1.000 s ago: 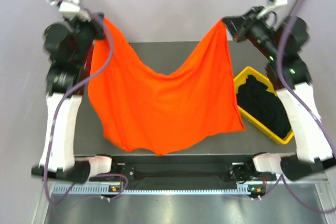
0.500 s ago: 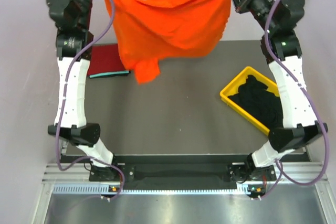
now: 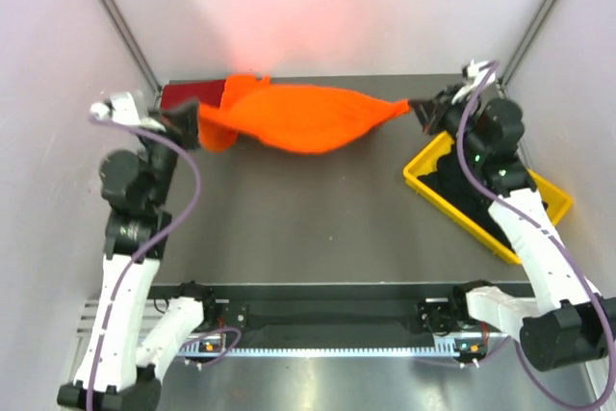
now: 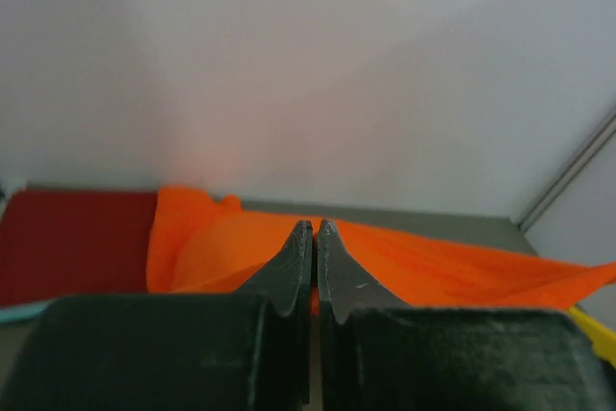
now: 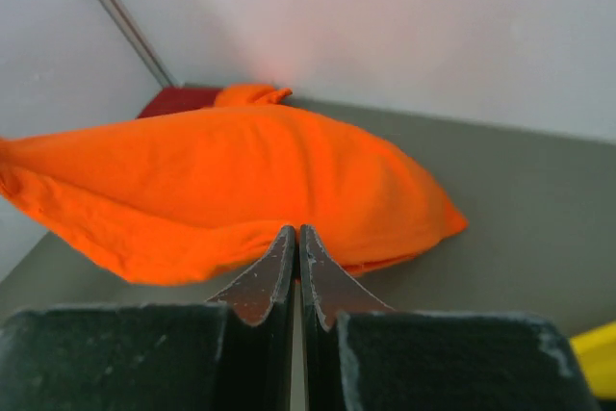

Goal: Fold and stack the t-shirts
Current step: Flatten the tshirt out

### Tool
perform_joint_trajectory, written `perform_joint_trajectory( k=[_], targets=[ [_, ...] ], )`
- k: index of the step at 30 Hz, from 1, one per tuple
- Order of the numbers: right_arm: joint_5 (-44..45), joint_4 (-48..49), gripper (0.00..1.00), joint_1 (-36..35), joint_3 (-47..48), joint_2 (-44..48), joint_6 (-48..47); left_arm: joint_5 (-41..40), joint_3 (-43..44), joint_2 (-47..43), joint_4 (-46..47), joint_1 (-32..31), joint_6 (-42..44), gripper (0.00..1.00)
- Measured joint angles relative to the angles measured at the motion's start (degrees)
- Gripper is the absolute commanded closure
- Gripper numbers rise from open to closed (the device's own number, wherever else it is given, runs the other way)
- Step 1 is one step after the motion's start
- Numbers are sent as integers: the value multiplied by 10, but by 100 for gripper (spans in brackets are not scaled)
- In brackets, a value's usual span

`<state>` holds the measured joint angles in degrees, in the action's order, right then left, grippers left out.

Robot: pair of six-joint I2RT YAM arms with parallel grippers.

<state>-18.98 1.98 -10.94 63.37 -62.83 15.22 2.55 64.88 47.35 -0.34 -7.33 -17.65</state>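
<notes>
The bright orange t-shirt (image 3: 308, 117) is stretched across the back of the table between my two grippers, bunched and sagging low over the surface. My left gripper (image 3: 192, 124) is shut on its left end; in the left wrist view the jaws (image 4: 315, 230) pinch orange cloth (image 4: 433, 267). My right gripper (image 3: 420, 109) is shut on its right end; in the right wrist view (image 5: 296, 234) the shirt (image 5: 241, 180) bulges ahead of the jaws. A dark red t-shirt (image 3: 191, 95) lies folded at the back left, partly under the orange one. Black t-shirts (image 3: 472, 197) fill the bin.
A yellow plastic bin (image 3: 423, 176) stands at the right side of the table, under my right arm. A teal edge (image 4: 24, 310) shows below the dark red shirt (image 4: 67, 243) in the left wrist view. Walls close in behind and at both sides.
Both arms have come down from high up and lowered the orange shirt over the back of the table. It hung spread out before and is now bunched low between the grippers.
</notes>
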Motion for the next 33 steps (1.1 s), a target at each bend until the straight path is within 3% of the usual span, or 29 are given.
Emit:
perform_joint_trajectory(
  k=[5, 12, 18, 24, 33],
  targets=[
    [12, -19, 100, -40, -140, 63, 7, -23, -164, -88, -95, 0, -45, 100],
    [74, -64, 100, -146, -293, 94, 43, -116, -273, -108, -238, 0, -118, 100],
    [143, -147, 100, -164, -329, 101, 123, -202, -286, -115, -298, 0, -157, 100],
    [214, -229, 100, -172, -337, 163, 196, -265, -271, -87, -336, 0, -160, 100],
    [254, -301, 100, -192, -351, 238, 255, -288, -243, -69, -379, 0, -159, 100]
  ],
)
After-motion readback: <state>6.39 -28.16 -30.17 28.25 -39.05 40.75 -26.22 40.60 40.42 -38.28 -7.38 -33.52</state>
